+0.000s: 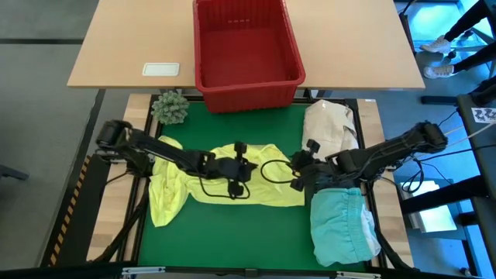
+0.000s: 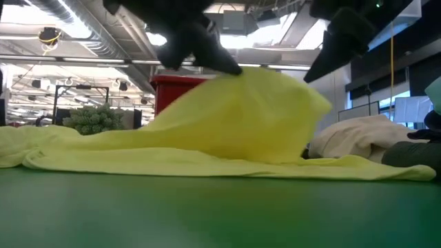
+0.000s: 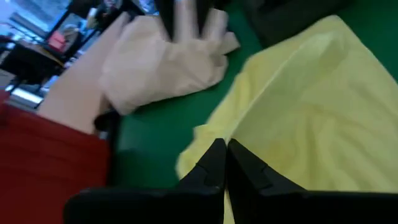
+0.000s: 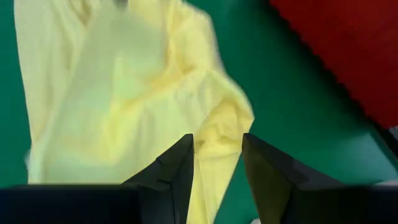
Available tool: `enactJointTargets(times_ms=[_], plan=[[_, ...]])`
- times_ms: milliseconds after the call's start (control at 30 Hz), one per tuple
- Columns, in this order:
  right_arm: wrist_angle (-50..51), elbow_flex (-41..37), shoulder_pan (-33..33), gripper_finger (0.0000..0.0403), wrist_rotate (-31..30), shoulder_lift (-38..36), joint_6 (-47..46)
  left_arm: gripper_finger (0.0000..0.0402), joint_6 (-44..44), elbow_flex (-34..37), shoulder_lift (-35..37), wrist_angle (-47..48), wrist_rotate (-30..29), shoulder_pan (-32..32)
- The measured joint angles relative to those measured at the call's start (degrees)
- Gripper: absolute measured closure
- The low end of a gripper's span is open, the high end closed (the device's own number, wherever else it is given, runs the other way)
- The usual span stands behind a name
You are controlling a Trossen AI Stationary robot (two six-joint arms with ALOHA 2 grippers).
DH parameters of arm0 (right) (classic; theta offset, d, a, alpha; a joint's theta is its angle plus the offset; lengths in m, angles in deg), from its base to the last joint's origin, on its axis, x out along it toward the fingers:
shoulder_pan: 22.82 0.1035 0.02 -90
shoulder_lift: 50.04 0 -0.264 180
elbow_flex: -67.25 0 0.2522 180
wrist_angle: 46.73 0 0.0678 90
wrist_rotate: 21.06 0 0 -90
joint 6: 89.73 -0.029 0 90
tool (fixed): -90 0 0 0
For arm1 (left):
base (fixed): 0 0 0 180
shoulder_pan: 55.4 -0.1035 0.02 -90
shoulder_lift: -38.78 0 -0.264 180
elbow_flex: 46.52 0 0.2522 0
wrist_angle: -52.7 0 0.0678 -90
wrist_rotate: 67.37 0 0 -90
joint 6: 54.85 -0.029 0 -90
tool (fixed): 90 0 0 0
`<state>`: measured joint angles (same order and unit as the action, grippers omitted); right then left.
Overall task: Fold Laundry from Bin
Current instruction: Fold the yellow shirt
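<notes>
A bright yellow garment (image 1: 263, 190) of the laundry lies spread across the green mat (image 1: 232, 240), with its middle pulled up into a tent (image 2: 241, 110). My left gripper (image 1: 242, 167) is shut on the left peak of this tent. My right gripper (image 1: 297, 172) is shut on the right peak. A light turquoise garment (image 1: 341, 225) lies at the near right of the mat. The red bin (image 1: 246, 50) stands on the far table, and nothing shows inside it. My left gripper pinches a raised fold of the yellow garment (image 3: 252, 140) between its two shut fingers, slanting down from the table's left. The cloth hangs from this peak (image 2: 238, 69), and its edges lie on the mat. My right gripper pinches a bunched fold of the yellow garment (image 4: 217, 140) between its two fingers, slanting down from the table's right. The cloth rises to that peak (image 2: 310, 86) and falls away slack to the mat (image 2: 358, 165).
A cream-white cloth bundle (image 1: 329, 128) lies at the mat's far right, just behind my right arm. A small green spiky ball (image 1: 170, 107) sits at the far left corner. A white card (image 1: 160, 69) lies on the far table beside the bin.
</notes>
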<state>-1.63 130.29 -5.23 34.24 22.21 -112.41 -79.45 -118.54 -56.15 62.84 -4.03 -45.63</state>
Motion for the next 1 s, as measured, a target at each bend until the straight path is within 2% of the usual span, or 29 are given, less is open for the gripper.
enactJointTargets(times_ms=[133,367,533,700,867,1000], plan=[[1.4,0.0,0.0,0.0267,2.0,2.2,0.0,0.0401,-1.2,0.0,4.4,2.5,-1.8,-0.6],[1.7,0.0,-0.1,0.0267,1.1,8.6,0.4,0.0401,-3.1,0.0,10.1,2.5,-3.6,-2.6],[1.7,0.0,-3.0,0.026,1.4,10.8,2.2,0.0401,-5.0,0.0,13.2,2.5,-4.1,-4.7],[-1.2,0.0,-8.3,0.0208,5.6,11.4,6.0,0.0401,-5.9,0.0,15.7,2.3,-3.9,-6.4],[-10.8,-1.6,-13.7,0.0145,10.9,11.4,11.6,0.0401,-6.1,0.0,17.4,0.2,-3.9,-7.9],[-16.2,-3.0,-16.7,0.0118,13.2,11.3,15.7,0.0401,-7.5,0.0,18.7,-0.7,-4.0,-8.7]])
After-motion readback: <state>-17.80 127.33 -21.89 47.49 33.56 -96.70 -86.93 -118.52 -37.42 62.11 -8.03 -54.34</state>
